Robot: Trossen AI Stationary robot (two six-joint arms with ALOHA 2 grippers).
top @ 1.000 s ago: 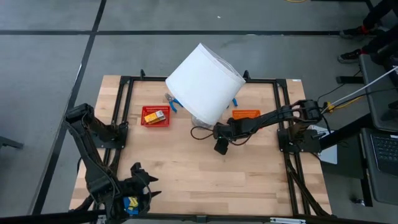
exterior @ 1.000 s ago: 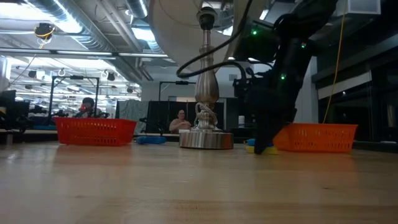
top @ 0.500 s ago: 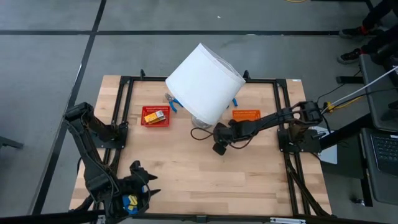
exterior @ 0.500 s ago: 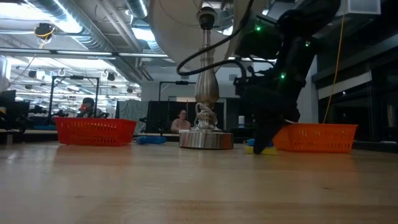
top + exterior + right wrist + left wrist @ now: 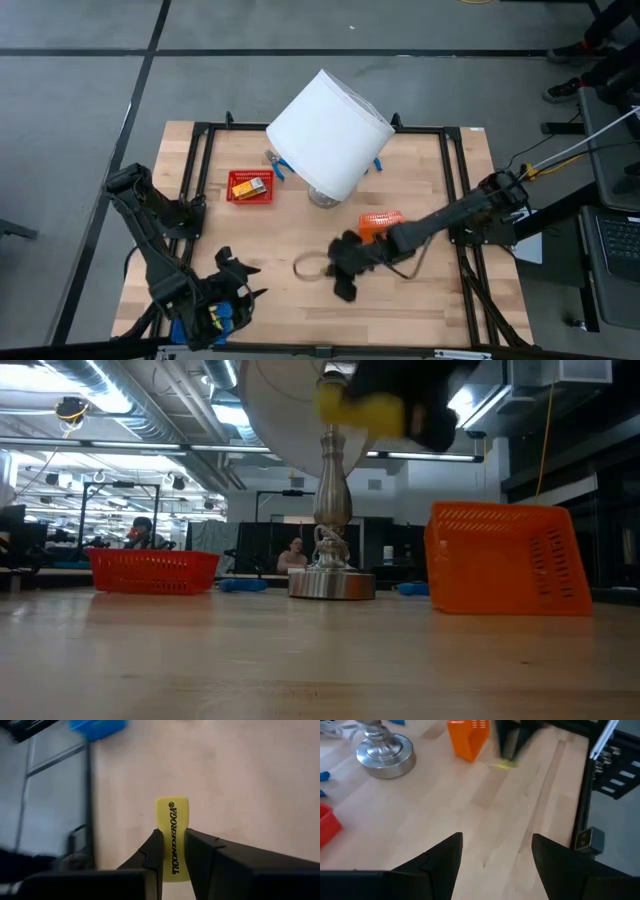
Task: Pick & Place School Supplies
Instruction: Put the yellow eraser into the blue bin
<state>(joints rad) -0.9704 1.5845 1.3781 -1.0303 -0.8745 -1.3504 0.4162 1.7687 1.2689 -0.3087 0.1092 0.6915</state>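
Note:
My right gripper [image 5: 345, 283] hangs above the table's near middle, shut on a plain yellow stick [image 5: 172, 815] with black lettering. The low view shows this stick [image 5: 360, 405] high above the table. At the near left corner my left gripper [image 5: 495, 855] is open and has nothing between its fingers. A red basket [image 5: 250, 187] at the far left holds a yellow-orange packet [image 5: 247, 186]. Blue-handled tools [image 5: 279, 166] lie on the table by the lamp. An orange basket [image 5: 380, 222] stands beside my right arm. My right gripper pinches the yellow stick's flat sides [image 5: 173, 834] between its two fingers, at one end of the stick. The free end sticks out beyond the fingertips, along their line. The fingers slant down toward the table from the right. The stick is lifted clear.
A lamp with a big white shade [image 5: 330, 133] stands on its metal base [image 5: 332, 582] at the far middle, and its cord is wound around its stem. A blue tray [image 5: 212, 322] sits under my left arm. People sit in the room behind.
My right gripper has taken the yellow stick up off the table beside the orange basket. It has carried the stick up and toward the near edge and left. The orange basket has slid toward the near edge, and my right arm's cable has moved nearer.

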